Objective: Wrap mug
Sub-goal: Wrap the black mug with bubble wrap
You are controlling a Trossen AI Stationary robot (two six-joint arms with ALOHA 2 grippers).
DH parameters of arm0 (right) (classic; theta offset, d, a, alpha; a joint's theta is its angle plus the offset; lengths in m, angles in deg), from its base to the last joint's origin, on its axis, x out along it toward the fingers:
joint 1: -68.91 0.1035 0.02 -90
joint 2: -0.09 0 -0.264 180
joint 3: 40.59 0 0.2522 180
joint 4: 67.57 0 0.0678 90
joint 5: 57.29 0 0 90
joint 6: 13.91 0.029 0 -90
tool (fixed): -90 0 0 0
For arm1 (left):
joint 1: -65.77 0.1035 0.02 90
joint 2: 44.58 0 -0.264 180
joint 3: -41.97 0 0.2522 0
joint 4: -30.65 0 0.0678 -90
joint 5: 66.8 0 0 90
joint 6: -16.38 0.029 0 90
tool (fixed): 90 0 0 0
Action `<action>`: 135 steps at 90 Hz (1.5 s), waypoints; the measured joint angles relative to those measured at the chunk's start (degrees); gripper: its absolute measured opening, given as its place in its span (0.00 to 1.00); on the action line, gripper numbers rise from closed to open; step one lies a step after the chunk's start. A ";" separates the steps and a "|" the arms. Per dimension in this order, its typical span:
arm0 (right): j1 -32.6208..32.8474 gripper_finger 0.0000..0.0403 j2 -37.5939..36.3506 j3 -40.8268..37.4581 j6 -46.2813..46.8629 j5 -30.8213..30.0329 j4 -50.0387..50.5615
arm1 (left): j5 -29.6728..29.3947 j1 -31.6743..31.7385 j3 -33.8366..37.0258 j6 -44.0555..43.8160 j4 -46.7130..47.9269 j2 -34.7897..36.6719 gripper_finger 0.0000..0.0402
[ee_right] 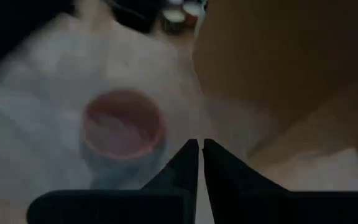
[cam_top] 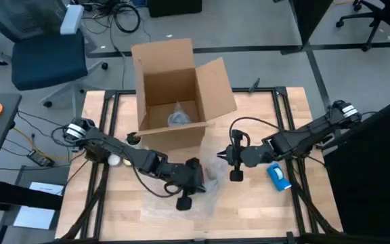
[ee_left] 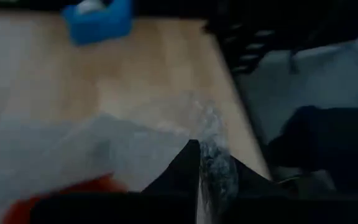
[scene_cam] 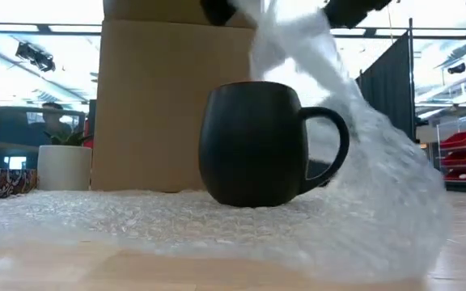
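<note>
A dark mug (scene_cam: 253, 145) with an orange inside (ee_right: 123, 124) stands upright on a sheet of clear bubble wrap (scene_cam: 136, 214), its handle toward the table's right. The wrap's right side (scene_cam: 362, 162) is raised and runs up over the mug. My left gripper (ee_left: 213, 180) is above the mug (ee_left: 61, 196), shut on the raised wrap. In the high view the left arm (cam_top: 181, 175) hides the mug. My right gripper (ee_right: 201, 152) hangs shut just to the right (cam_top: 234, 163), looking at the mug through the wrap. My left gripper pinches a bunched fold of the bubble wrap (ee_left: 211, 146) between its two fingers. That part is lifted above the mug, and the sheet slopes down from it to the table at the right. My right gripper: I cannot tell whether it touches the wrap.
An open cardboard box (cam_top: 178, 88) with a wrapped bundle inside (cam_top: 179, 116) stands right behind the mug. A blue tape dispenser (cam_top: 278, 175) lies under the right arm. A small white pot (scene_cam: 63, 166) stands to the box's left.
</note>
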 joint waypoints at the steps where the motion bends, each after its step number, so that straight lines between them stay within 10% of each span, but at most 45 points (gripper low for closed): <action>1: -0.11 0.00 0.00 -0.16 0.22 0.15 -0.01 | 0.21 -0.03 0.00 0.12 -0.31 0.00 0.00; 39: -6.57 0.00 0.00 -6.15 -1.72 5.40 -10.41 | 0.92 -0.37 0.00 4.29 -11.07 0.00 0.00; 87: -9.47 0.00 7.52 -10.54 -4.66 26.12 -36.17 | 0.87 -0.44 0.00 5.38 -15.75 0.00 0.00; 135: -7.96 0.00 7.23 -9.59 0.55 41.46 -34.35 | 0.69 -0.37 0.00 5.67 -14.61 0.00 0.00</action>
